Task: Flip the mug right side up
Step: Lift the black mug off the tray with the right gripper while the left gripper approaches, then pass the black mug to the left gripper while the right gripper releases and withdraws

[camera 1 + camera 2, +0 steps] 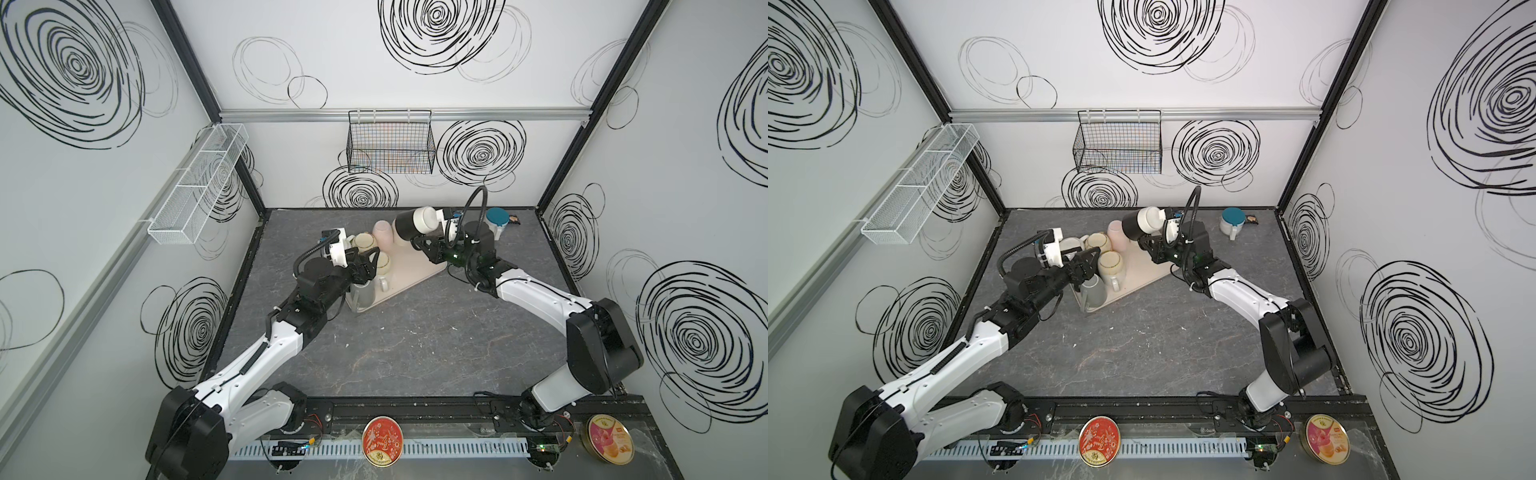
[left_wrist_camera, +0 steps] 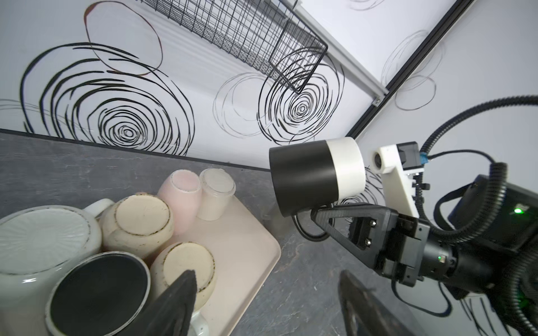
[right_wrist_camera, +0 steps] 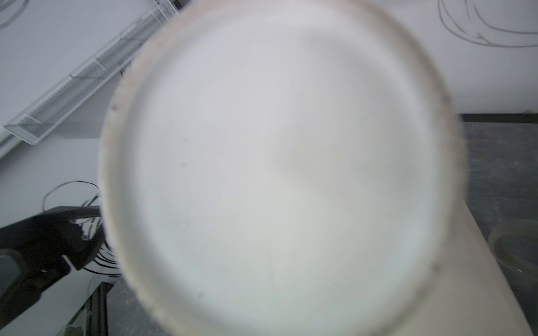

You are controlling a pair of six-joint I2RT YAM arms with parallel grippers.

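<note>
A mug (image 1: 415,224) (image 1: 1142,222) with a black upper half and a white base hangs in the air above the back of the tray, lying on its side. My right gripper (image 1: 419,243) (image 1: 1148,245) (image 2: 316,213) is shut on its handle from below. In the right wrist view the mug's white base (image 3: 276,160) fills the picture and hides the jaws. In the left wrist view the mug (image 2: 317,174) has its black end toward the tray. My left gripper (image 1: 372,259) (image 1: 1090,257) (image 2: 266,279) stands open and holds nothing, high over the tray's near mugs.
A beige tray (image 1: 415,274) (image 2: 247,241) holds several upside-down mugs, cream (image 2: 139,221), pink (image 2: 180,189) and grey (image 2: 96,291). A teal-topped white mug (image 1: 497,220) stands at the back right. A black wire basket (image 1: 390,141) hangs on the back wall. Two tins (image 1: 382,441) (image 1: 610,438) lie at the front edge.
</note>
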